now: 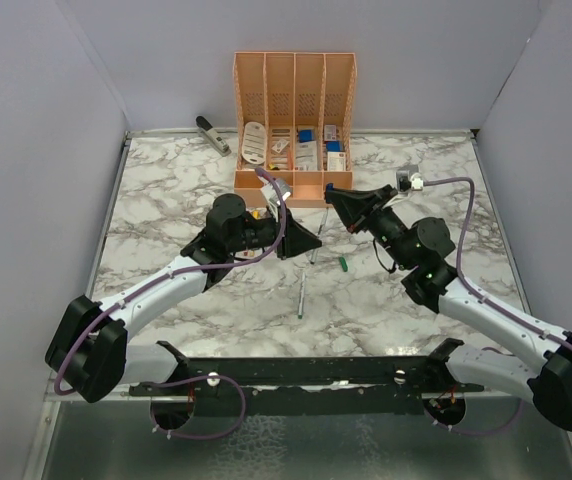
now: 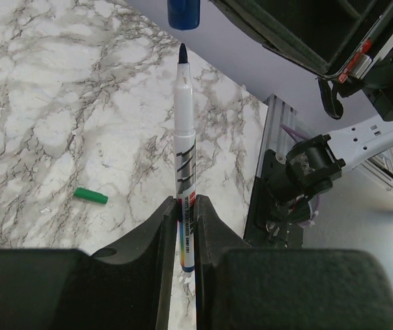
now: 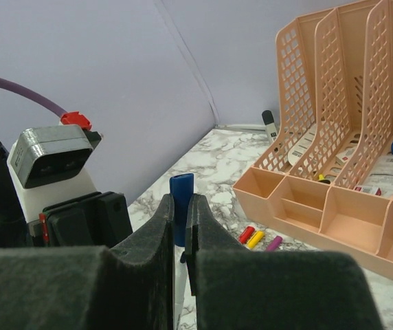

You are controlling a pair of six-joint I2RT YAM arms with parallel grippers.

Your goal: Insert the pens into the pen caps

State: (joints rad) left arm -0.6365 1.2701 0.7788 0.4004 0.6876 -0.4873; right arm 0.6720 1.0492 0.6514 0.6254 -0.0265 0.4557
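Pinching a pen (image 2: 185, 137), left claw (image 2: 185, 206) holds its tip near blue cap (image 3: 181, 185) pinched by right claw (image 3: 181, 210).

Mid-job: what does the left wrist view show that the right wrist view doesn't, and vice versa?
Left wrist only: the left pincer's grip on the pen, and a green cap lying on the marble table. Right wrist only: the right pincer shut on the blue cap, the orange organiser, and the red cap, yellow cap and magenta cap near it. Both: the blue cap, the pen's tip just short of it, and the marble table.
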